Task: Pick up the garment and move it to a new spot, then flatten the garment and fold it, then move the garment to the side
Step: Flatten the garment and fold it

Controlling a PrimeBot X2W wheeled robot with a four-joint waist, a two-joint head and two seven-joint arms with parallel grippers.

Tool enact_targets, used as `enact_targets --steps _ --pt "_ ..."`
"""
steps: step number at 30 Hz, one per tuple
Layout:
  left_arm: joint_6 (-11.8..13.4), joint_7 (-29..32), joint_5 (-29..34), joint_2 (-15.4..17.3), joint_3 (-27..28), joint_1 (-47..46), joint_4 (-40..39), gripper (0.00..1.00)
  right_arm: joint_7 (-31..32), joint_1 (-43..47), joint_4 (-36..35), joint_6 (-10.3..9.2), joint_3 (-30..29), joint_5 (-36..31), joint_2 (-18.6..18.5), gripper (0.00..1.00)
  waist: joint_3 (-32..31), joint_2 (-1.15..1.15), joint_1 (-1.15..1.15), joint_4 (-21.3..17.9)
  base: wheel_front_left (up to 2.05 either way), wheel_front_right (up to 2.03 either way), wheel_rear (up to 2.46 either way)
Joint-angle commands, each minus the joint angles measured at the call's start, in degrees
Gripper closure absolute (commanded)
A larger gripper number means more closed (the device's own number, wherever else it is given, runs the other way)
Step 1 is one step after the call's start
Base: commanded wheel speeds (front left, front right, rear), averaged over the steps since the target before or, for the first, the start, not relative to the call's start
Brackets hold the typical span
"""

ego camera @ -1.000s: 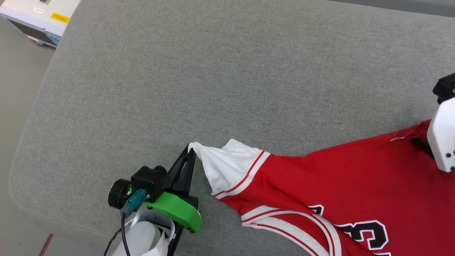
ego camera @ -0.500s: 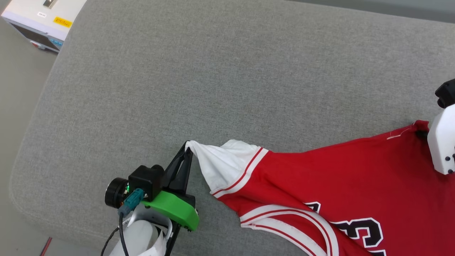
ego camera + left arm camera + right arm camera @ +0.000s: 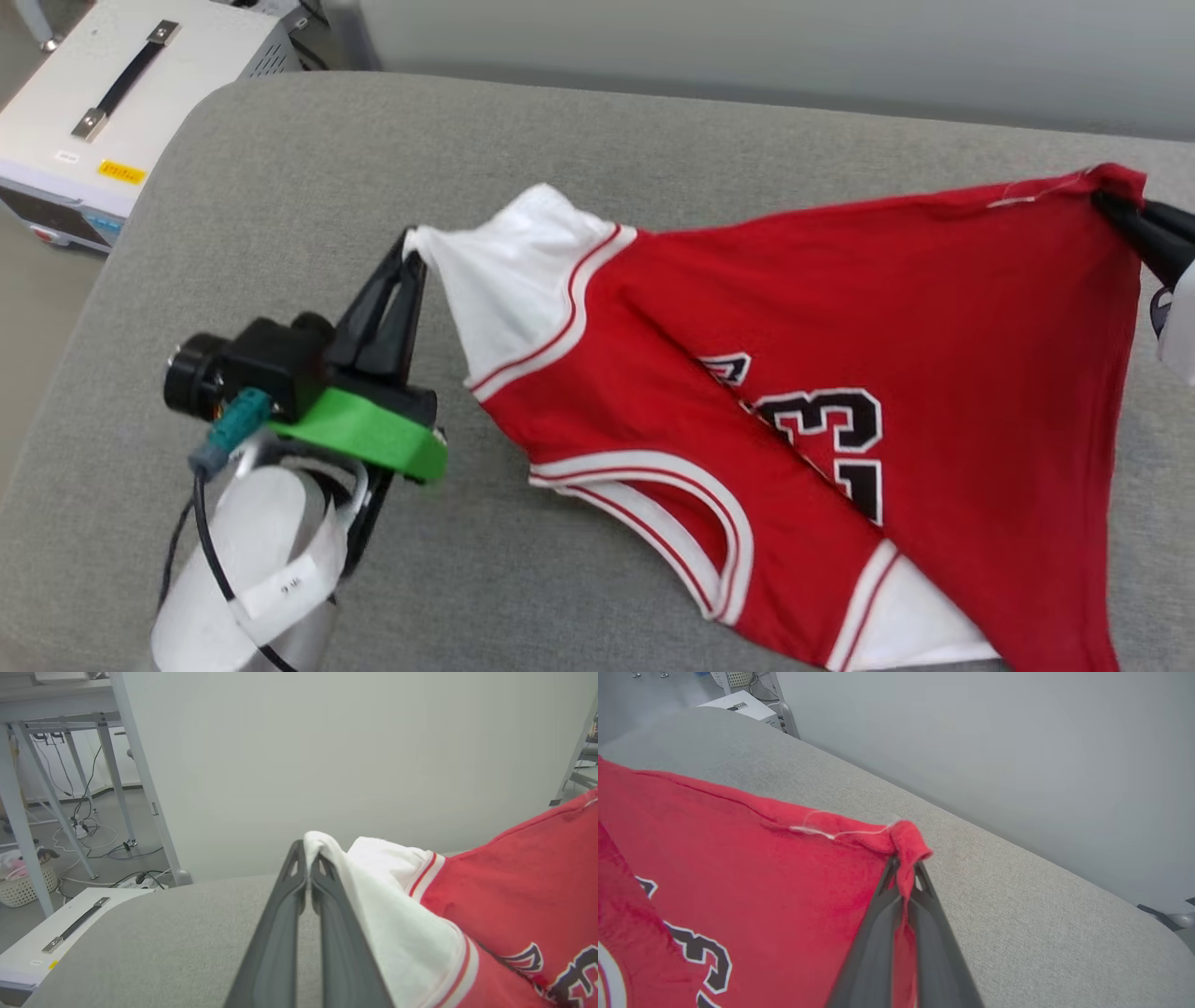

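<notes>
Garment [image 3: 934, 308] taut, left hand [image 3: 411, 259], right hand [image 3: 1109, 202] pinching

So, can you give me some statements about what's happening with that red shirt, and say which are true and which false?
1. The left jaws are shut on the white sleeve of the red jersey T-shirt. True.
2. The right jaws are open and hold nothing. False: they are shut on a red corner of the shirt.
3. The shirt's number is printed in green. False: it is black with white outlines.
4. The shirt is stretched between both jaws over a grey fabric cushion. True.
5. A white box with a dark handle stands off the cushion's left end. True.
</notes>
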Motion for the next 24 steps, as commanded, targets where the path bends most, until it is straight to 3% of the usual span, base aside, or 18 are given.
enact_targets --steps 1,9,17,24 --pt "-0.48 0.56 -0.63 0.79 0.60 -3.09 -1.15 1.00 -0.91 0.15 -1.12 -0.04 -0.97 -0.49 0.29 1.00 -2.12 0.00 0.00 -2.34 0.00 0.00 0.00" --pt "-1.90 5.18 0.44 4.75 0.17 -17.74 -4.41 1.00 -2.78 -2.13 -8.21 -0.04 -6.81 -2.37 2.75 1.00 -3.32 0.00 0.00 -4.92 0.00 0.00 0.00" --pt "-2.83 7.91 -0.47 5.60 -3.42 -31.82 -2.53 1.00 -0.70 -4.92 -13.00 -0.04 -12.87 -3.75 4.18 1.00 -2.93 0.00 0.00 -6.56 0.00 0.00 0.00" --pt "-3.04 8.42 -2.29 5.74 -5.79 -42.30 1.81 1.00 1.32 -9.18 -13.87 -0.04 -15.80 -5.10 4.86 1.00 1.84 0.00 0.00 -7.55 0.00 0.00 0.00"
